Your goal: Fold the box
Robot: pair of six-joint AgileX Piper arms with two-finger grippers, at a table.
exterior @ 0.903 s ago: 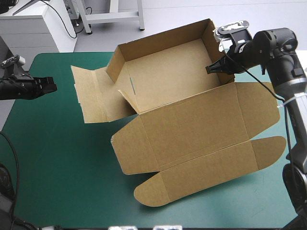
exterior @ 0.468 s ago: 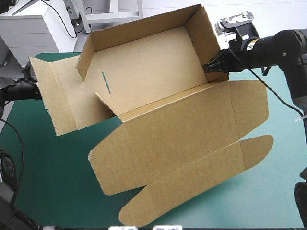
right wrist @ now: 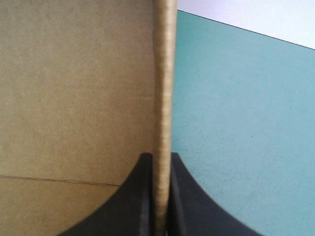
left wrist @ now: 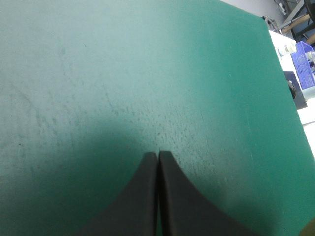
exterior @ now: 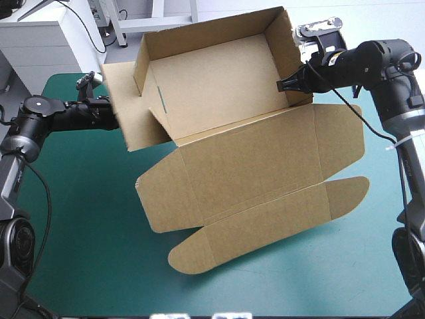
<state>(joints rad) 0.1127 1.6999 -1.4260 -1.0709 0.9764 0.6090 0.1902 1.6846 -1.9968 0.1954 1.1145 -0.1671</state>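
1. The table (exterior: pixel 73 226) is the biggest thing. Its cover (left wrist: pixel 147 64) is teal-green.
2. The box (exterior: pixel 212 86) comes next. It is brown and open, and it sits over the far middle of the table. The tray part has walls standing up. It is tipped, so its inside shows from above.
3. The lid (exterior: pixel 265 159) spreads out flat from the tray toward the near edge of the table. A round flap (exterior: pixel 265 222) hangs off the lid's near side.
4. A side flap (exterior: pixel 123 100) sticks out from the tray toward the left arm.
5. The right gripper (exterior: pixel 284 85) holds the tray's right wall, close to where the lid starts. In the right wrist view the wall (right wrist: pixel 162 73) stands edge-on between the two black fingers, and the right gripper (right wrist: pixel 161 156) squeezes tight on it.
6. The left gripper (exterior: pixel 109 114) is at the side flap's edge. From above I cannot tell if it touches the flap. In the left wrist view the left gripper (left wrist: pixel 158 153) has its fingers pressed together in a point with nothing between them. Only the cover lies ahead of it.
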